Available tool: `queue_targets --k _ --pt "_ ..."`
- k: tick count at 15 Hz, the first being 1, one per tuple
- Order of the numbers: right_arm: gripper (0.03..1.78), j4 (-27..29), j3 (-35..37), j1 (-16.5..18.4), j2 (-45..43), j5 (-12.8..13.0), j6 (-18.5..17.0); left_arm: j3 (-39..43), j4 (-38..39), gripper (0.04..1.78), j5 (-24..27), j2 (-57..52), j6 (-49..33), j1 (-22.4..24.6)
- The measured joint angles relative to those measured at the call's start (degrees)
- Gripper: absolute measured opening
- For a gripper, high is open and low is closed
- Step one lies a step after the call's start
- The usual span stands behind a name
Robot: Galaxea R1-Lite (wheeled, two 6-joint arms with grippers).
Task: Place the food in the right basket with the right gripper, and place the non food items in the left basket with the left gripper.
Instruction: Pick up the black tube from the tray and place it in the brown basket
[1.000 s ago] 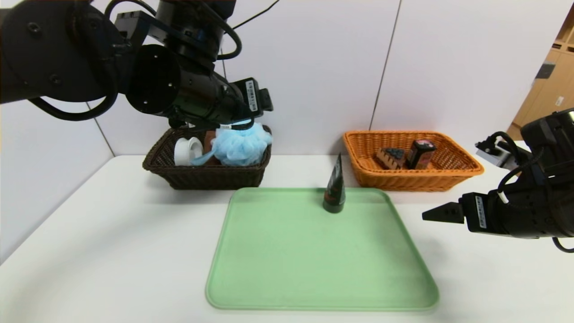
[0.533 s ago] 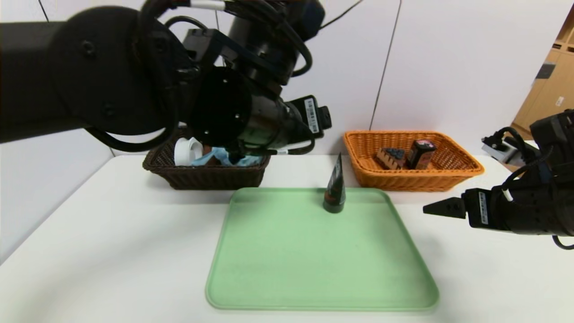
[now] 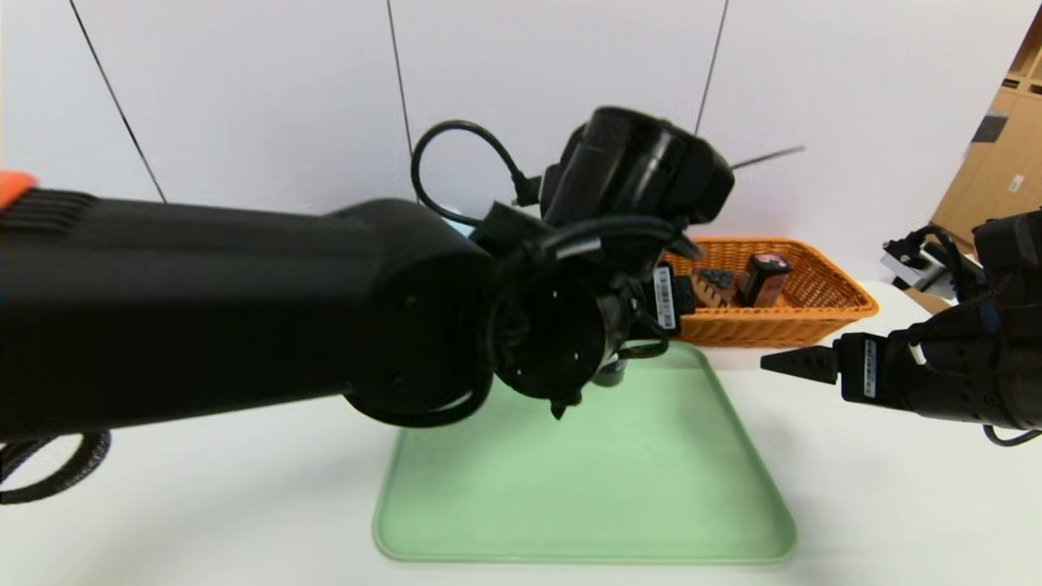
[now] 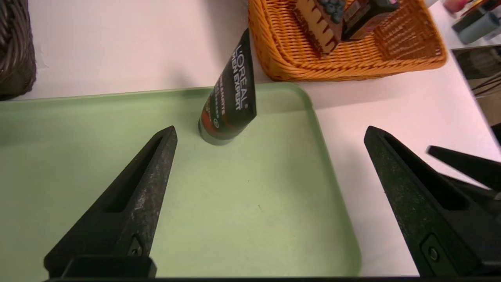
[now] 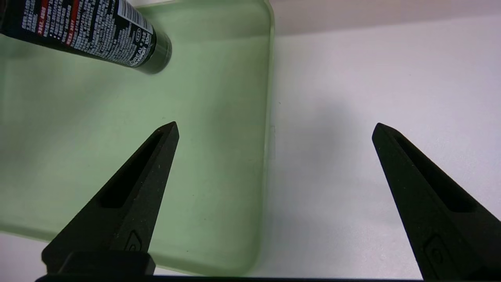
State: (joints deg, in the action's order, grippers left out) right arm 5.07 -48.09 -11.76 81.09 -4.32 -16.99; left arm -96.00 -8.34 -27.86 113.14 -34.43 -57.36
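The black cone-shaped tube (image 4: 231,98) stands on its cap at the far right corner of the green tray (image 4: 235,203). My left gripper (image 4: 270,131) is open and empty, a little short of the tube, which lies off towards one finger. In the head view my left arm (image 3: 244,309) hides the left basket, puff, towel and tub; only the tube's base (image 3: 609,373) shows. A corner of the dark brown left basket (image 4: 15,51) shows in the left wrist view. The cake wedge (image 3: 716,285) and black carton (image 3: 761,277) lie in the orange right basket (image 3: 814,313). My right gripper (image 3: 794,364) is open and empty, right of the tray.
The white table (image 3: 895,505) runs to a wall behind the baskets. In the right wrist view my right gripper (image 5: 274,125) straddles the tray's right edge (image 5: 268,117), with the tube (image 5: 90,31) farther off. A wooden cabinet (image 3: 1001,138) stands at the far right.
My left arm has swung right from over the dark brown basket, where the blue puff stayed, to the tube. It now blocks the head view's left side. The right gripper barely moved.
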Motion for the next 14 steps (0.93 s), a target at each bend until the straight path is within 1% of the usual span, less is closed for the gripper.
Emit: queue_targets --k 2,5,6,7,8,9,14 --pt "1.71 0.02 0.16 0.00 -0.44 -0.01 -0.17 4.39 8.05 1.69 -4.33 2.33 4.19 -0.11" --pt "1.71 0.02 0.27 0.00 -0.74 -0.01 -0.20 10.06 23.77 1.69 -11.69 6.01 15.08 -0.24" --pt "1.71 0.00 0.28 -0.05 -0.78 -0.04 -0.20 11.61 27.88 1.69 -12.87 6.81 18.36 -0.17" --pt "1.71 0.00 0.28 -0.06 -0.85 -0.01 -0.17 13.18 32.80 1.69 -13.37 7.56 21.70 -0.17" --pt "1.71 0.00 0.28 -0.09 -0.91 -0.01 -0.17 14.28 36.17 1.69 -13.46 8.06 23.88 -0.24" --pt "1.71 0.02 0.28 -0.16 -0.98 0.00 -0.17 15.02 38.49 1.69 -13.46 8.56 24.73 -0.30" --pt "1.71 0.07 0.49 -0.17 -1.40 0.05 -0.17 15.13 39.12 1.69 -14.45 11.01 24.84 -1.13"
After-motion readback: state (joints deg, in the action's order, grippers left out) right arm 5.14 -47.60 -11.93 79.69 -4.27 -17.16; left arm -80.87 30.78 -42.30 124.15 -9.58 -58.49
